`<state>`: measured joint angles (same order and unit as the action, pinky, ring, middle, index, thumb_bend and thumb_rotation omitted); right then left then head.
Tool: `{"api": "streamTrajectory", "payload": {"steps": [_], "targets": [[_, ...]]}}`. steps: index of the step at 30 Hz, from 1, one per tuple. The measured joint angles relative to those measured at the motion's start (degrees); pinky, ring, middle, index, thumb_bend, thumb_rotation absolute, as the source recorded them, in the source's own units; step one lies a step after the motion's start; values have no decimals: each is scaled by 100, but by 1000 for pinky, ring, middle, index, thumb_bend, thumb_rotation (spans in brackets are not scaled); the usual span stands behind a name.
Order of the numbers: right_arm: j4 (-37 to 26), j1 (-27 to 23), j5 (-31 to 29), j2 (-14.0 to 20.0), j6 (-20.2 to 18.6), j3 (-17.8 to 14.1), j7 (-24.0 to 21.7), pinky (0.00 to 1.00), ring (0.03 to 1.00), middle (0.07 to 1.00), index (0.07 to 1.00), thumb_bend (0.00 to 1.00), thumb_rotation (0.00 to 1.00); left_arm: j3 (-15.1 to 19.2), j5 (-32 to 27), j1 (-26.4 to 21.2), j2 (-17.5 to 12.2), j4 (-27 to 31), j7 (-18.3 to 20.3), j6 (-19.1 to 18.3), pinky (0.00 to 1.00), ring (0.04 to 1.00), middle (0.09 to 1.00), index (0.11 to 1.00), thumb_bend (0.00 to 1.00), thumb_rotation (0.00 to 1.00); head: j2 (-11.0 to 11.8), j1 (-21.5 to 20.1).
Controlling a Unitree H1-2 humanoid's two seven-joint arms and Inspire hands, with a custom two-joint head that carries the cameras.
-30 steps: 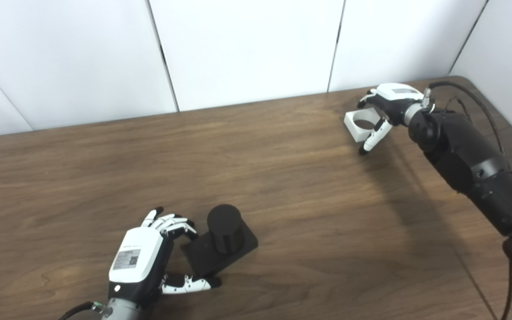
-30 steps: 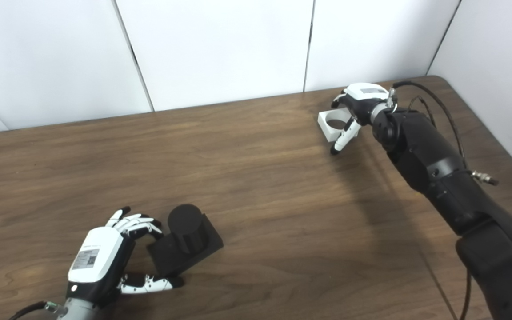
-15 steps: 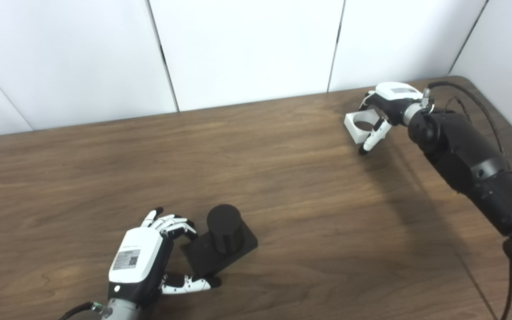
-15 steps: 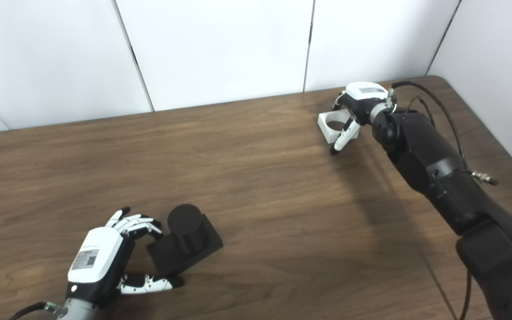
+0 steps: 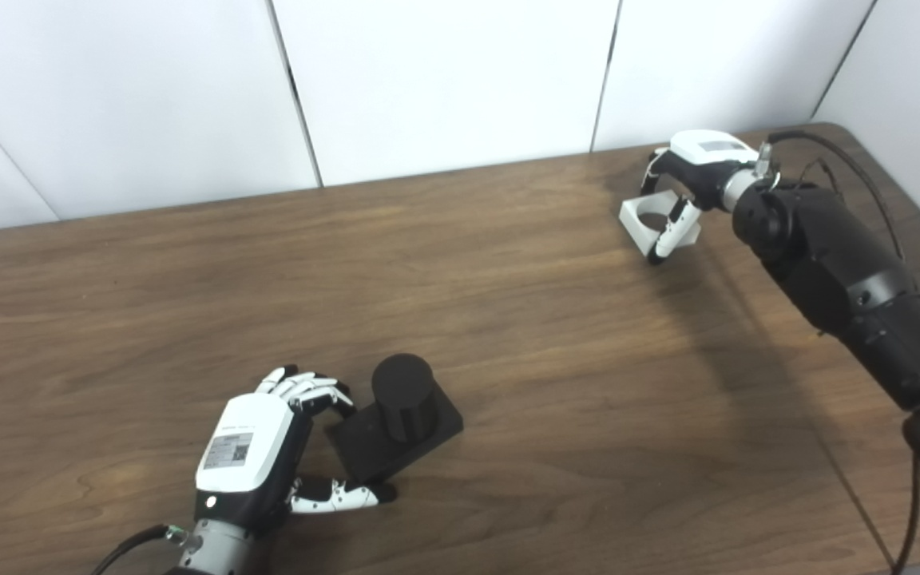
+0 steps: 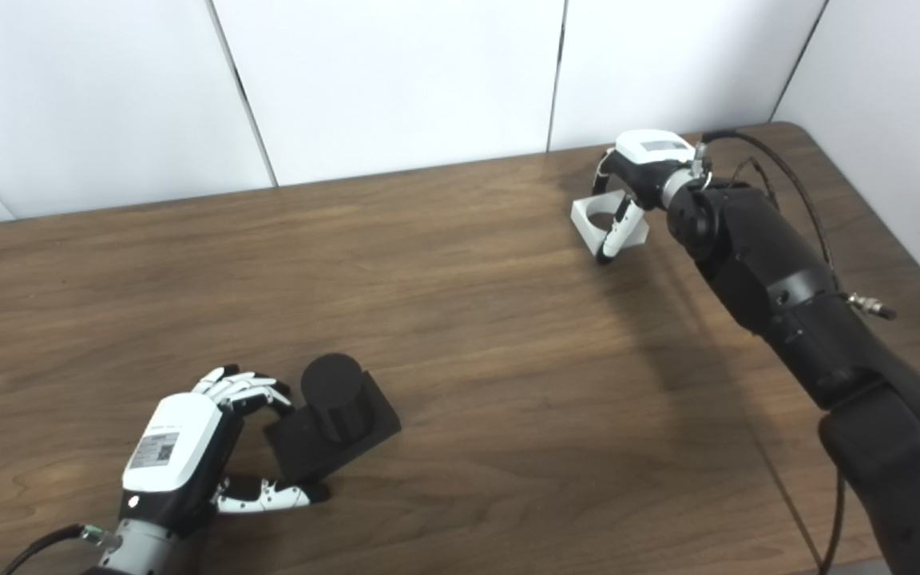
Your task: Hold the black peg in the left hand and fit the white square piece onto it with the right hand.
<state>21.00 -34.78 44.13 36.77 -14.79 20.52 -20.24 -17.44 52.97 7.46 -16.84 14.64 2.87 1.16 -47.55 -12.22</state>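
Black peg [image 5: 402,397] upright on flat square base, pinched at base by left hand [image 5: 256,454]; right hand [image 5: 688,172] gripping white square piece [image 5: 656,222] with round hole

So the worktop [image 5: 508,319] is a dark brown wood-grain slab, grain running roughly 9 to 3 o'clock across the whole view. Its far edge runs from 9 o'clock up toward 1 o'clock, and there's a rounded corner [image 6: 791,128] up around 2 o'clock. A thin dark seam [image 5: 843,487] cuts through the surface down at 4 o'clock. Behind it all, from 10 to 2 o'clock, stands a wall of plain white panels [image 5: 444,80] split by thin dark gaps [image 5: 605,76]. Another white panel [image 6: 891,120] angles in along the side at 2 to 3 o'clock.
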Motion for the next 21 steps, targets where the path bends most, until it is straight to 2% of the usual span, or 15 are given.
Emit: {"api": "streamTrajectory", "payload": {"steps": [7, 21], "targets": [[17, 40, -2, 0, 209, -5, 203, 994, 956, 832, 487, 522, 134, 6, -1, -1, -4, 1, 6, -1, 885, 793, 731, 486, 522, 49, 17, 1], [-70, 151, -75, 33, 232, -69, 286, 988, 945, 819, 487, 523, 135, 4, -5, -3, 1, 2, 7, -5, 881, 794, 731, 486, 522, 49, 44, 1]]}}
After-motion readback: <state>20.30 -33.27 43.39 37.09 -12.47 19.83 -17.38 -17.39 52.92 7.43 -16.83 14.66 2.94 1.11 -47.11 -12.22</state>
